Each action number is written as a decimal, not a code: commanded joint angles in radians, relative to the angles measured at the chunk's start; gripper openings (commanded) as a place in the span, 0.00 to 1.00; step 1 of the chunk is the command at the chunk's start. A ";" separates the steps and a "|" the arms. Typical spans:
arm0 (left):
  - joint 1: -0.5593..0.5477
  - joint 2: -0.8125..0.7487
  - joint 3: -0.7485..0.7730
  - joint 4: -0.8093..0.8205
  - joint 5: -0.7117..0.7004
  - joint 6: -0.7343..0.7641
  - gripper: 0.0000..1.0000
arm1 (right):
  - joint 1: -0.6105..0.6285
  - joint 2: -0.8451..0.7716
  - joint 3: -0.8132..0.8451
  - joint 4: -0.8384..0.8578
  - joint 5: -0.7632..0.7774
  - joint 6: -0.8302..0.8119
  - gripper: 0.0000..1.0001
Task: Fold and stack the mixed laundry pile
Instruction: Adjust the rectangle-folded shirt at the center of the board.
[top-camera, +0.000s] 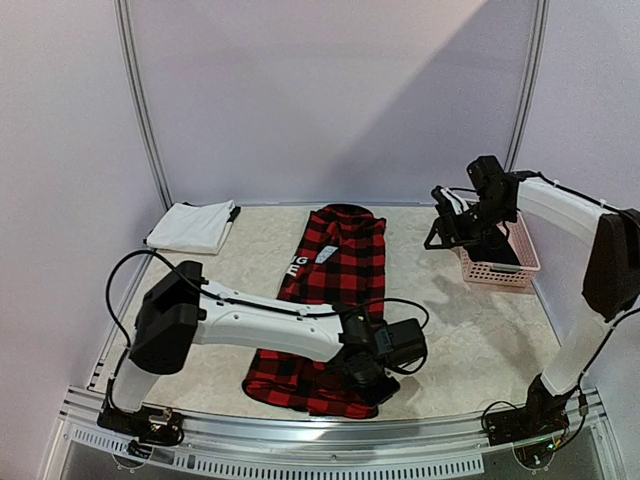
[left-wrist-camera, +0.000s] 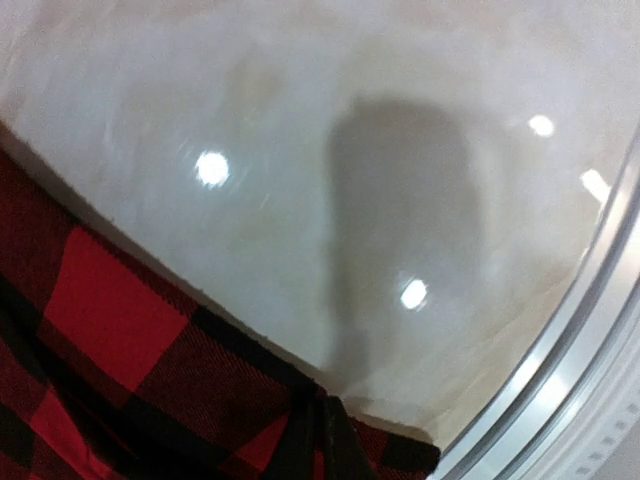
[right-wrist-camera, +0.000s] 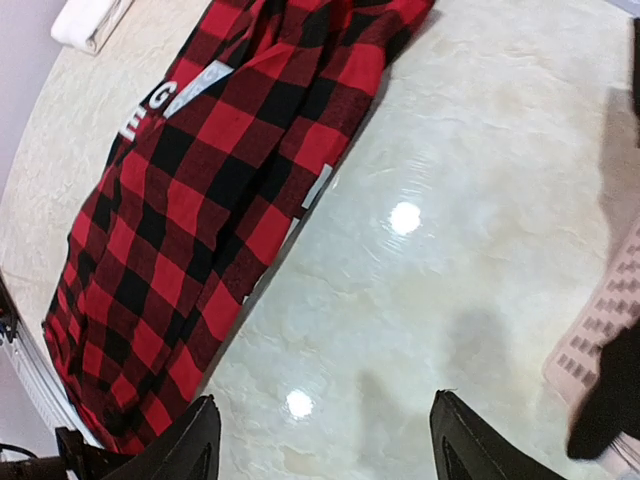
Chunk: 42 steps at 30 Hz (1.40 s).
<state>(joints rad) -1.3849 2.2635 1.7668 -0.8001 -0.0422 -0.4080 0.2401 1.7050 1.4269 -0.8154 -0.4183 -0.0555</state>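
Note:
The red-and-black checked flannel shirt (top-camera: 335, 290) lies lengthwise down the middle of the table, collar at the far end. It also shows in the right wrist view (right-wrist-camera: 200, 200). My left gripper (top-camera: 372, 385) is low at the shirt's near right corner. In the left wrist view its dark fingers (left-wrist-camera: 330, 405) are pinched together on the shirt's hem (left-wrist-camera: 150, 360). A folded white cloth (top-camera: 190, 226) lies at the back left. My right gripper (top-camera: 440, 228) hangs high at the right by the basket. It is open and empty (right-wrist-camera: 325, 450).
A pink perforated basket (top-camera: 500, 268) stands at the right edge, under my right arm. In the right wrist view a dark piece (right-wrist-camera: 608, 405) shows against the basket wall (right-wrist-camera: 590, 340). The table's metal rim (left-wrist-camera: 590, 340) runs close beside my left gripper.

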 joint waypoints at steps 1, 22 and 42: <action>-0.028 0.104 0.186 -0.004 0.089 0.085 0.09 | -0.063 -0.101 -0.060 -0.019 0.034 -0.047 0.72; 0.031 -0.730 -0.466 0.164 -0.287 0.476 0.52 | -0.054 -0.703 -0.400 0.048 -0.181 -0.422 0.87; -0.049 -1.139 -1.101 0.244 -0.263 0.705 0.52 | 0.761 -0.408 -0.609 0.265 0.257 -0.721 0.79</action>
<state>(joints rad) -1.4021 1.0893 0.6773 -0.6090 -0.2924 0.2596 0.9020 1.2079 0.8452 -0.6605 -0.2733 -0.7197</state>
